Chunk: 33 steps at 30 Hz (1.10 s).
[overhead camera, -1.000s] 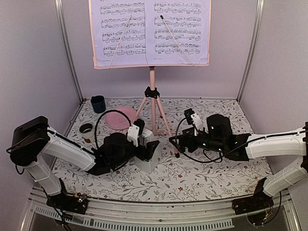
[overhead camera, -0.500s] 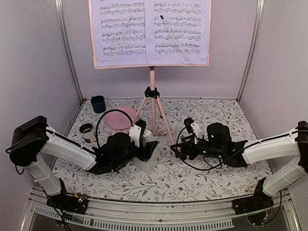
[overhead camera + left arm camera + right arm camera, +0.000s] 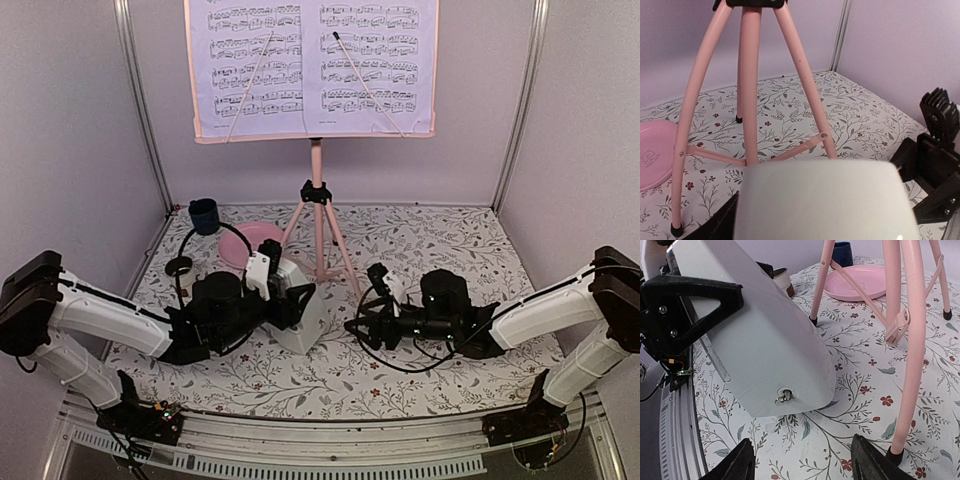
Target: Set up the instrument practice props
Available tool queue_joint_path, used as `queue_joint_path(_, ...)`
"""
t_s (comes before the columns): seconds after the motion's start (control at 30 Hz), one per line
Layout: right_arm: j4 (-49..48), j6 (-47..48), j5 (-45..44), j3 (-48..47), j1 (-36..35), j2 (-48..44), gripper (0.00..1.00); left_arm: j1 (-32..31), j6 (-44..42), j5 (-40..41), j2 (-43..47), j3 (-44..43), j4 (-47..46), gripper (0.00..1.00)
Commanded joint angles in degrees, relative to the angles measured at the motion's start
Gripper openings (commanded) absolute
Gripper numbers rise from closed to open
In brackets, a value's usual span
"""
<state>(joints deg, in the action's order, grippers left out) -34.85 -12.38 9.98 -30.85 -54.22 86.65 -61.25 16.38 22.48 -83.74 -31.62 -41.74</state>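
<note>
Small white pyramid-shaped metronome (image 3: 310, 325) is held tilted at centre frame in the top view, just above the floral tablecloth (image 3: 450, 370), just in front of the tripod legs. The left gripper (image 3: 290, 300) is clamped on it. The right wrist view shows its black finger (image 3: 687, 300) pressed flat on the metronome's side (image 3: 765, 350). The base is lifted. The right gripper (image 3: 368, 322) is just right of the metronome, not touching. Its fingers (image 3: 735, 465) are spread with only cloth between. Pink metal music stand (image 3: 318, 230) is upright at upper centre, with lavender-white printed sheet music pages (image 3: 315, 65) on its desk. Round pink plate (image 3: 255, 235) is left of the tripod, dark blue cup (image 3: 203, 215) further left.
</note>
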Motion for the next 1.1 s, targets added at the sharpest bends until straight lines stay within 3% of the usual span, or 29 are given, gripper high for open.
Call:
queue_joint_path(0.0, -2.7, 0.33, -0.67, -1.2, -1.63, 0.58, 0.66, -0.83, -1.97, 0.29, 3.94, 0.01, -10.21, 0.36)
queue_joint_path(0.27, -2.58, -1.51, -9.81, -4.25, -4.74, 2.2, 0.64, -2.28, -5.66, 6.88, 5.21, -1.2, -12.85, 0.35)
queue_joint_path(0.8, -4.07, -0.46, -11.36, -10.37, -5.99, 7.9, 0.53, -5.46, -11.76, 8.58, 1.47, -6.08, -15.12, 0.33)
queue_joint_path(1.07, -3.91, -2.15, -15.68, -10.7, -5.99, 7.69, 0.35, -6.15, -12.93, 8.34, 1.66, -5.78, -16.35, 0.31)
